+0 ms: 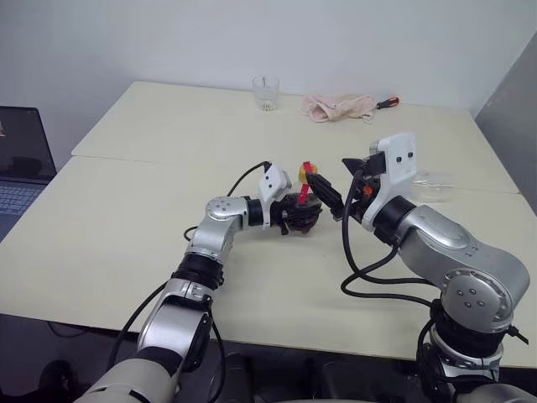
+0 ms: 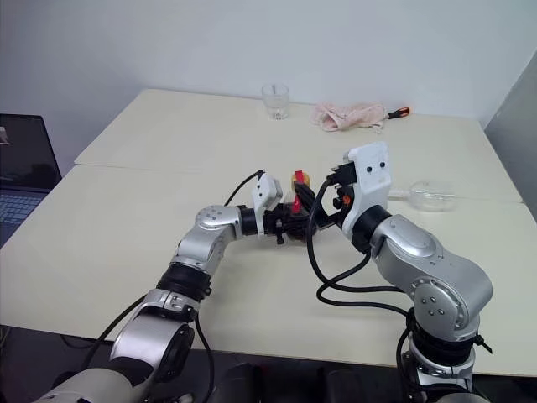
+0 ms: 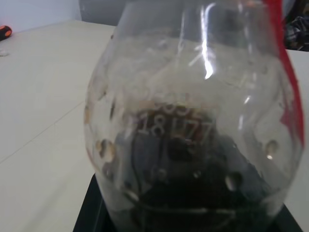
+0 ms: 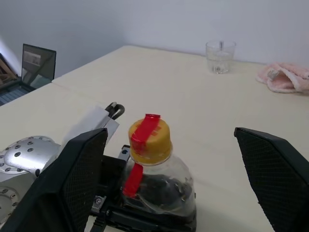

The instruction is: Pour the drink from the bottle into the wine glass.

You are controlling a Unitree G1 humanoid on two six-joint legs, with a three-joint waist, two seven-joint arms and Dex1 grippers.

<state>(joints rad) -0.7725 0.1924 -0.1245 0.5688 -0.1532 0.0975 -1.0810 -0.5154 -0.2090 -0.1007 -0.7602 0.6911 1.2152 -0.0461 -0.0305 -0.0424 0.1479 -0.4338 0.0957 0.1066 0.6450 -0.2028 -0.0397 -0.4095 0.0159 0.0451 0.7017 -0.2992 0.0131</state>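
On the wide cream worktop, near the middle of its front half, the left pincer is clamped low on the small squat clear plastic bottle, holding it upright by its bulbous body so the neck stays free. The grip sits below the yellow cap with its red tape strip, which is on, so pouring looks some way off. The right pincer hangs level just before the bottle with its two black fingers spread wide either side of the cap, a stance that suggests it is lined up to take hold of the top for opening.

The dark brown-red drink pools in the bottom of the bottle, well below the shoulder. The clear stemmed wine glass appears to lie on its side near the worktop's right edge, well apart from both arms, and would likely need standing before it could receive anything. Toward the far edge sit a short clear tumbler, a crumpled pink cloth and, just beside it, a red-handled tool, none in the way.
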